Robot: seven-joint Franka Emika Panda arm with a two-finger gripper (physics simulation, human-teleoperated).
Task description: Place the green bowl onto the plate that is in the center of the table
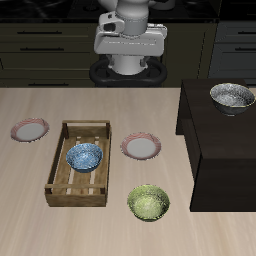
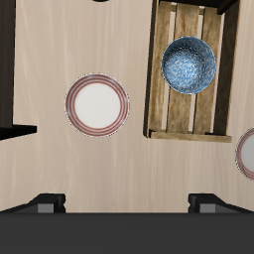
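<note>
Jaws of the gripper (image 2: 127,205) spread wide, empty, above the table behind the plate (image 2: 97,104)

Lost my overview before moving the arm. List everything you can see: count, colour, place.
green bowl: 1, olive green, on the table near its front edge.
plate: 1, white with pink-red rim, table centre, bare.
second plate: 1, same colours, beyond the crate from the centre plate.
wooden crate: 1, brown slatted, beside the centre plate.
blue bowl: 1, blue patterned, inside the crate.
grey bowl: 1, grey-white speckled, on the black block.
black block: 1, black, at the table's side.
table: 1, pale beige wood.
hand: 1, dark, above the table, holding nothing.
</note>
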